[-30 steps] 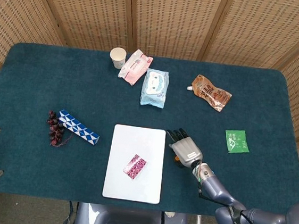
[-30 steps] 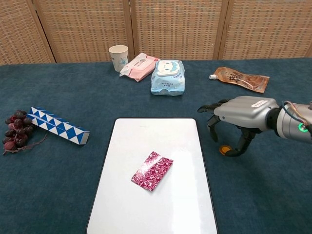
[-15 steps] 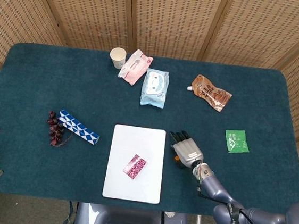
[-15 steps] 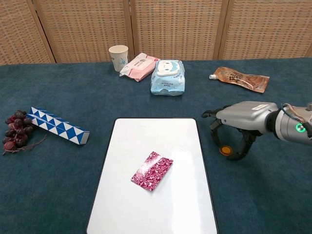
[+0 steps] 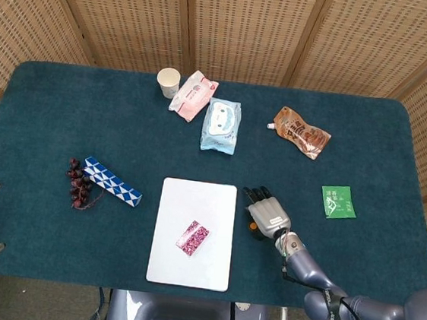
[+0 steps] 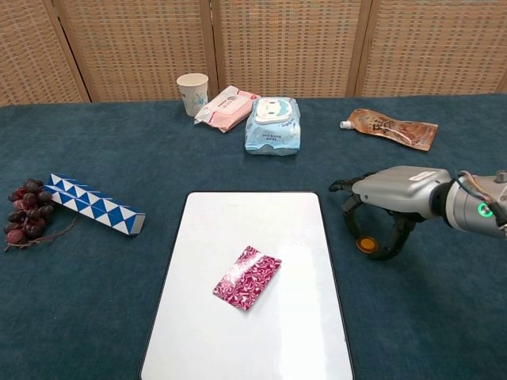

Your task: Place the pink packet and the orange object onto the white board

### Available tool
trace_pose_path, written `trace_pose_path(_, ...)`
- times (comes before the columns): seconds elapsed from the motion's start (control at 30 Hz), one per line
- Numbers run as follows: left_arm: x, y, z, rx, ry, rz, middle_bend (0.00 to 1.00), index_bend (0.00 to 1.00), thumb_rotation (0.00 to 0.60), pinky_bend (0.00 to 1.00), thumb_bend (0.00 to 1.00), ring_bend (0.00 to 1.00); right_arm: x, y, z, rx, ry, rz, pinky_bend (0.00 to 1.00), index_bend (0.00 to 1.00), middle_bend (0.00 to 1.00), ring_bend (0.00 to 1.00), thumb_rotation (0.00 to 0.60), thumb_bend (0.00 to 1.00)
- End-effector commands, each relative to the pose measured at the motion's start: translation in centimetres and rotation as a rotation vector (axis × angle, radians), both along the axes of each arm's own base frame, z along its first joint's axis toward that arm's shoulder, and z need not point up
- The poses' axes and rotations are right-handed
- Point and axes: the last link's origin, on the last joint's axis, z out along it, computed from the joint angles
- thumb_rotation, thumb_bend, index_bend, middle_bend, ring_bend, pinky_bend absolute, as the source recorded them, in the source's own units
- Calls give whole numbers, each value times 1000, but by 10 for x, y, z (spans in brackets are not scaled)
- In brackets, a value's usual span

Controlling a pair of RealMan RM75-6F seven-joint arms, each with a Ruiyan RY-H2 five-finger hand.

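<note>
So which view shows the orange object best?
The chest view: the orange object shows on the cloth between the right hand's curled fingers, not clearly gripped. In the head view the hand hides all but a sliver.

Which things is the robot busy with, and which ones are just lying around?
For the job:
pink packet, already on the board
orange object, on the cloth under the right hand
white board

Just lying about:
paper cup
pink wipes pack
blue wipes pack
brown pouch
green sachet
blue-and-white puzzle
grapes
</note>
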Motion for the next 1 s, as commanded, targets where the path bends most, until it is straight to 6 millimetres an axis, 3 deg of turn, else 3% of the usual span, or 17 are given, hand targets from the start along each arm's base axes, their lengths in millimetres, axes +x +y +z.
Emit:
trace_pose_path(0.03,0,0,0,-2,1,0,0,0,600,0,0,0,-1,0,0,1,2,-2,1,444,0,0,600,312)
trace_pose_path(0.23,0,0,-1,-3,3,2,0,0,600,0,0,0,-3,-2,0,3,7,-6,1,454,0,0,600,337)
trace_pose_path(0.5,0,0,-1,-5,4,3,0,0,600,0,0,0,-5,-2,-1,3,6,-5,1,598,0,0,600,341)
trace_pose_path(1.0,0,0,-1,-6,1,3,0,0,600,0,0,0,9,1,11,2,-67,16,3,623,0,0,600,363)
